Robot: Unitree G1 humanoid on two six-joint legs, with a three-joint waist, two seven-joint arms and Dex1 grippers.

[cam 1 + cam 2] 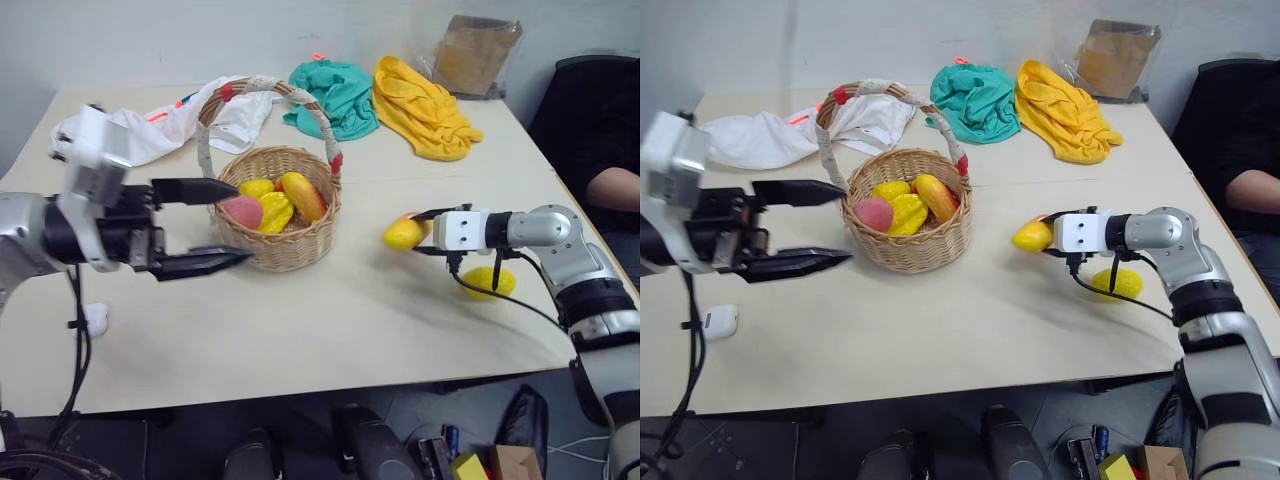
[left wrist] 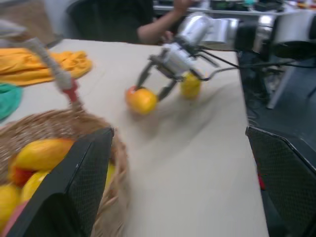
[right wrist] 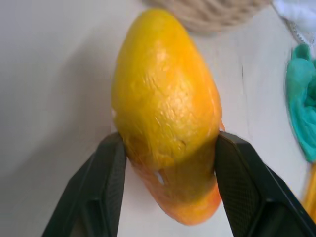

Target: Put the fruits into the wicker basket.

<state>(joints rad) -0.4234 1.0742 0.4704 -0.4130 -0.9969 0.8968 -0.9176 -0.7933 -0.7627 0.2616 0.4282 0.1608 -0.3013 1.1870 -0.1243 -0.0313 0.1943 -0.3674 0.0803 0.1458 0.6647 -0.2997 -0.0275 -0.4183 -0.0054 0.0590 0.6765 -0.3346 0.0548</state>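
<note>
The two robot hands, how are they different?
The right end effector is shut on a mango; the left end effector is wide open and holds nothing. The right one is apart from the basket, the left one right beside it. Both have black fingers and are above the table.

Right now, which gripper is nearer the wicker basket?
Left. The left gripper hangs open right at the wicker basket's left wall. The right gripper is off to the basket's right over the table, shut on a mango.
</note>
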